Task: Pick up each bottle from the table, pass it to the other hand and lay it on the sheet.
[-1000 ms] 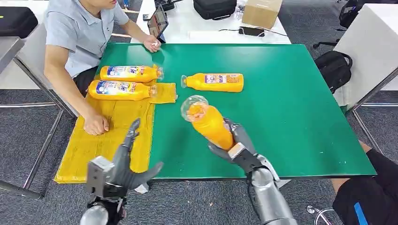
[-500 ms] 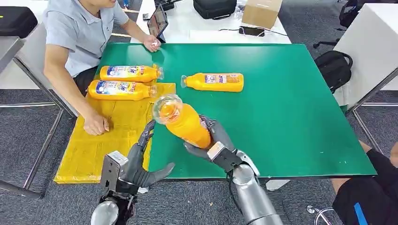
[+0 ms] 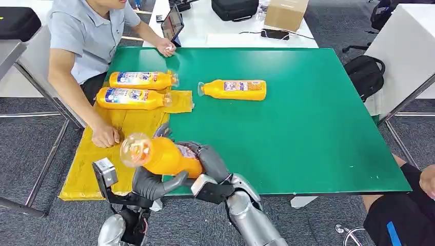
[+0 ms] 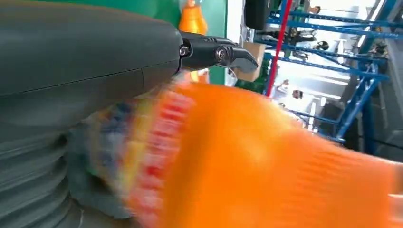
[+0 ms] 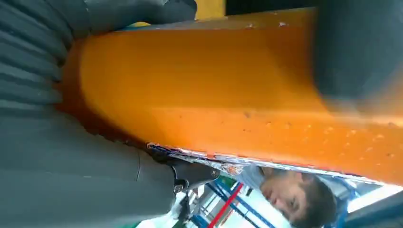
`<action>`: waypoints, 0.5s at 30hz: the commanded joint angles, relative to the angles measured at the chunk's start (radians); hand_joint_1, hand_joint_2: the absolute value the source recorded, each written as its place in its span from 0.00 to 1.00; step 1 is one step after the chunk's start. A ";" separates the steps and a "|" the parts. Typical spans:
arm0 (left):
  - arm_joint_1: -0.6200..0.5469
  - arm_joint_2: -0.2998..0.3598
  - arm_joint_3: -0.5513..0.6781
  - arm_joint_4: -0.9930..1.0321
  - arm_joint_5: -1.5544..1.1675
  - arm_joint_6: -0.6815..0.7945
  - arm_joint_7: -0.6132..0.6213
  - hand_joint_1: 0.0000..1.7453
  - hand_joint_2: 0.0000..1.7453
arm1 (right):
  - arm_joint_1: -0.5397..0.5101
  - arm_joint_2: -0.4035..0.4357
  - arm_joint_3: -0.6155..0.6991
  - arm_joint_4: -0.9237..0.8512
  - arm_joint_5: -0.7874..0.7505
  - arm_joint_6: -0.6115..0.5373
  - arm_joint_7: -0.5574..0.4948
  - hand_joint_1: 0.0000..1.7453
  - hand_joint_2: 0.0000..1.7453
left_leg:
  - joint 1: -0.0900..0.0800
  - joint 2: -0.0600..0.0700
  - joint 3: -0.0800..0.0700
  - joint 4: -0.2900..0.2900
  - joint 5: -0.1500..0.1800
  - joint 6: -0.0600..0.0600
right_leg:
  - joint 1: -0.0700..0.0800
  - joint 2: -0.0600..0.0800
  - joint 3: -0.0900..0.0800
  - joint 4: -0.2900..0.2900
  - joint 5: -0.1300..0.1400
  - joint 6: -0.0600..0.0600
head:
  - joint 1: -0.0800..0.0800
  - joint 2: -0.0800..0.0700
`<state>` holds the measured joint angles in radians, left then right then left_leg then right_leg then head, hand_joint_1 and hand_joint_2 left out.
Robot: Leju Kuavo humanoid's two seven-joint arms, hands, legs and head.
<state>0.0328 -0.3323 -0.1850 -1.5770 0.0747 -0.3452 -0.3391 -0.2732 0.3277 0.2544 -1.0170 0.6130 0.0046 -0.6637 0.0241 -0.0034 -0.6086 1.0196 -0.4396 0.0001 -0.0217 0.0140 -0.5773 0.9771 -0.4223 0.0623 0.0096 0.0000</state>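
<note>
The right hand (image 3: 208,161) grasps the orange bottle (image 3: 164,156) at the table's (image 3: 308,128) near edge; its label is blurred, unreadable in the left wrist view.

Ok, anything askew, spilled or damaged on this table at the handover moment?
Nothing spilled or damaged. The yellow sheet is rumpled, with one corner folded onto the green table. A person's hand rests on the sheet, close to where the held bottle, between the left hand and right hand, would go.
</note>
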 commanded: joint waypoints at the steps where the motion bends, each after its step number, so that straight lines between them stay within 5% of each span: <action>1: -0.074 -0.008 -0.019 0.040 0.073 -0.025 0.001 0.00 1.00 | -0.028 -0.021 0.072 0.155 0.042 -0.047 -0.034 1.00 1.00 | 0.000 -0.002 0.001 -0.001 0.000 0.001 | 0.001 -0.003 0.002 -0.001 0.000 -0.002 | 0.000 0.000; 6: -0.070 0.008 -0.051 0.063 0.002 0.017 0.043 0.00 1.00 | -0.035 -0.028 0.073 0.179 0.070 -0.099 -0.034 1.00 1.00 | 0.000 -0.002 0.002 -0.001 0.000 0.001 | 0.001 -0.003 0.003 -0.001 -0.001 -0.002 | 0.000 0.000; 7: -0.073 0.004 -0.056 0.090 -0.023 0.037 0.048 0.06 1.00 | -0.036 -0.026 0.076 0.175 0.070 -0.106 -0.034 1.00 1.00 | 0.000 -0.003 0.003 -0.001 0.000 0.002 | 0.001 -0.004 0.004 -0.001 -0.001 -0.003 | 0.000 0.000; 8: -0.075 0.006 -0.063 0.106 -0.036 0.042 0.055 0.96 1.00 | -0.037 -0.025 0.083 0.167 0.065 -0.102 -0.034 1.00 1.00 | 0.000 -0.003 0.004 -0.001 0.000 0.002 | 0.001 -0.004 0.004 -0.001 -0.001 -0.003 | 0.000 0.000; 15: -0.074 0.013 -0.074 0.142 -0.025 0.032 0.048 1.00 1.00 | -0.065 -0.004 0.082 0.163 0.047 -0.093 -0.034 1.00 1.00 | 0.000 -0.001 0.003 -0.001 0.000 0.001 | 0.000 -0.002 0.003 -0.001 -0.001 -0.003 | 0.000 0.000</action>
<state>0.0238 -0.3292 -0.2079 -1.5504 0.0519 -0.3105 -0.3025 -0.2818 0.3277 0.2892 -0.9320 0.6592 -0.0957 -0.6641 0.0241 -0.0034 -0.6089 1.0196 -0.4396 0.0001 -0.0217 0.0141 -0.5777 0.9771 -0.4223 0.0623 0.0095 0.0000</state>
